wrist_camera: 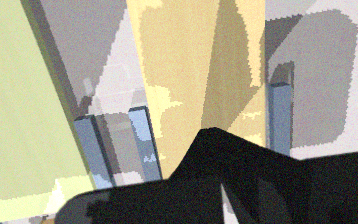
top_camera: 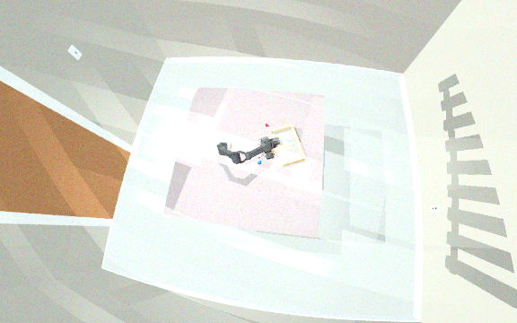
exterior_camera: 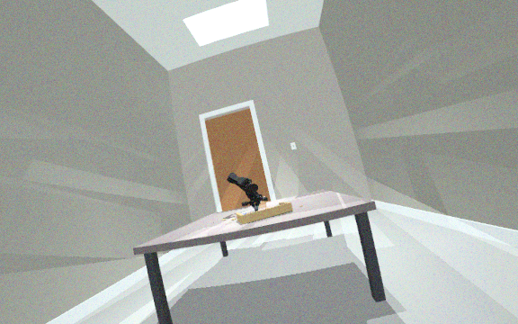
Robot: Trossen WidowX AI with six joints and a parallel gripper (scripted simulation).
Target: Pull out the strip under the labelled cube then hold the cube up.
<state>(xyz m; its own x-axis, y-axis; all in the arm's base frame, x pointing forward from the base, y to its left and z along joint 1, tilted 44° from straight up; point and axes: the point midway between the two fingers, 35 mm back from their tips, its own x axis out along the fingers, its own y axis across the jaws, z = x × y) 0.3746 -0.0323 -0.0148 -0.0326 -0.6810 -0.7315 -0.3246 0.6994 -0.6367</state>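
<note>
Arm (top_camera: 254, 152) (exterior_camera: 246, 184) bent — end effector (top_camera: 278, 141) (exterior_camera: 256, 210) closed narrow, pointing down by wooden frame (top_camera: 298, 144) (exterior_camera: 265, 213).

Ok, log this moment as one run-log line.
jaws: shut, nothing held | yellow strip: beyond jaws | green strip: beside yellow strip | labelled cube: cannot identify

Top view: small blue item (top_camera: 259, 162) near desk's middle, too small to identify. Wrist view: yellow strip (wrist_camera: 180, 65) and green strip (wrist_camera: 15, 100) cut off by top edge.
</note>
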